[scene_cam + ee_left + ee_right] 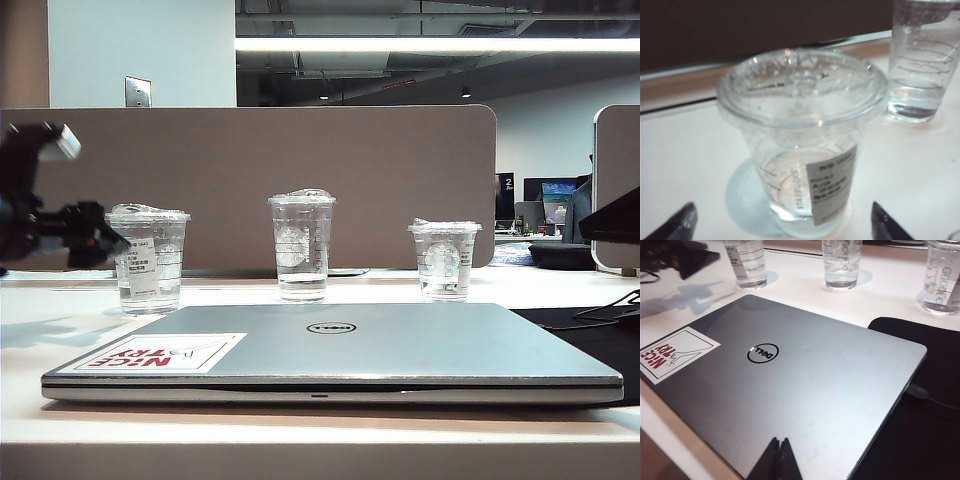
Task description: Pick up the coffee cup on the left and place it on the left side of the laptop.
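The coffee cup (150,262) is a wide clear cup with a white printed label and a moulded plastic lid. It stands upright on the white table, behind the laptop's left corner. My left gripper (110,243) is level with it on its left. In the left wrist view the coffee cup (800,145) stands between the gripper's (782,227) two dark fingertips (676,225), which are wide apart and clear of its base. The gripper is open. The silver Dell laptop (400,345) lies shut. My right gripper (779,444) hovers shut and empty over the laptop (805,385).
A taller clear cup (302,245) stands behind the laptop's middle and a short clear cup (444,260) behind its right. A brown partition (380,170) closes off the back. A black mat (920,390) lies right of the laptop. Bare white table (40,330) stretches left of the laptop.
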